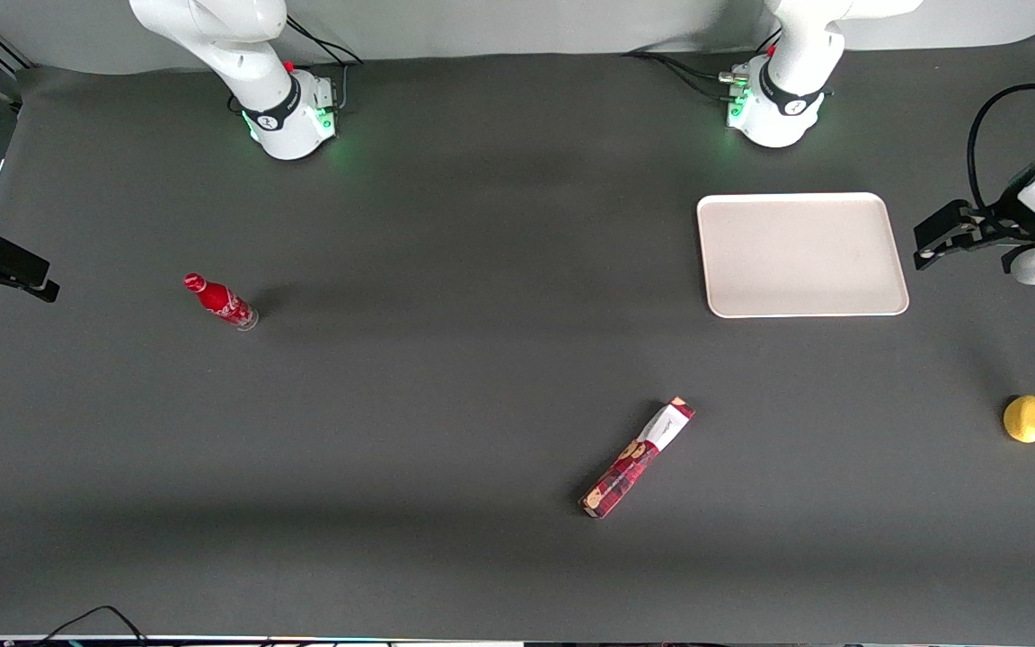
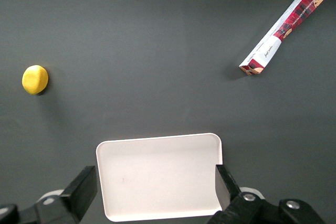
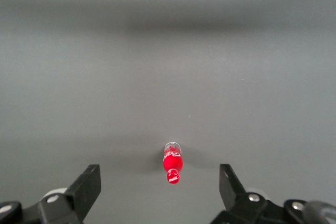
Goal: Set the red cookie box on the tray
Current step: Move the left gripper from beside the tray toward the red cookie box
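Cookie box: we saw the red cookie box (image 1: 637, 459) (image 2: 282, 31) lying flat and slantwise on the dark table (image 1: 482, 377), its white end turned toward the tray and its plaid end nearer the front camera. Nothing touched it.
Box print: we could make out the cookie pictures and a white panel, but the lettering was too small for us to read.
Tray: the tray (image 1: 802, 254) (image 2: 160, 176) sat farther from the front camera than the box, well apart from it, with nothing on it. In the wrist view its near edge was partly cut off by the fingers.
Gripper: the left gripper (image 1: 931, 241) (image 2: 156, 189) hung just beside the tray, at the working arm's end of the table. We saw its fingers (image 2: 81, 190) spread wide apart, holding nothing. The arm above it ran out of the front picture.
Yellow ball: a small yellow ball (image 1: 1027, 419) (image 2: 35, 79) lay near the table's working-arm end, well apart from box and tray. We could not tell what it was made of.
Bottle: a small red bottle (image 1: 220, 302) (image 3: 172, 163) stood toward the parked arm's end, far from the box.
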Motion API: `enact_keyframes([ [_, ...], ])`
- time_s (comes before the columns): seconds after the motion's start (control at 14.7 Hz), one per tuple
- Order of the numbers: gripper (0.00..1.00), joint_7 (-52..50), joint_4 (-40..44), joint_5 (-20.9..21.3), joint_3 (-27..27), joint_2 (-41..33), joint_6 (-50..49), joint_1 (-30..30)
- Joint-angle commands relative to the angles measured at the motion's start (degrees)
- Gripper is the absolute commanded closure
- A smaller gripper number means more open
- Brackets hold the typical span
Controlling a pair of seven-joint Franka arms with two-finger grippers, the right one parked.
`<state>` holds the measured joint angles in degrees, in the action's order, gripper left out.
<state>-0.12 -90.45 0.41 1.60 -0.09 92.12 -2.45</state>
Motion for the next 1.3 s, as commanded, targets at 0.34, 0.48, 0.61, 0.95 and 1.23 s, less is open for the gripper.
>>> enact_keyframes([
  [0.34,0.00,-0.59,0.98,-0.14,1.11,0.52,-0.63,-1.59],
  [0.48,0.00,-0.59,1.15,-0.23,2.78,2.10,0.51,-2.29],
  [0.61,0.00,0.46,1.24,-0.06,5.50,4.90,4.19,-2.65],
  [0.95,0.00,2.31,12.90,1.69,13.33,24.12,9.20,-4.66],
  [1.23,0.00,5.39,20.21,4.68,12.99,36.01,13.95,-10.64],
])
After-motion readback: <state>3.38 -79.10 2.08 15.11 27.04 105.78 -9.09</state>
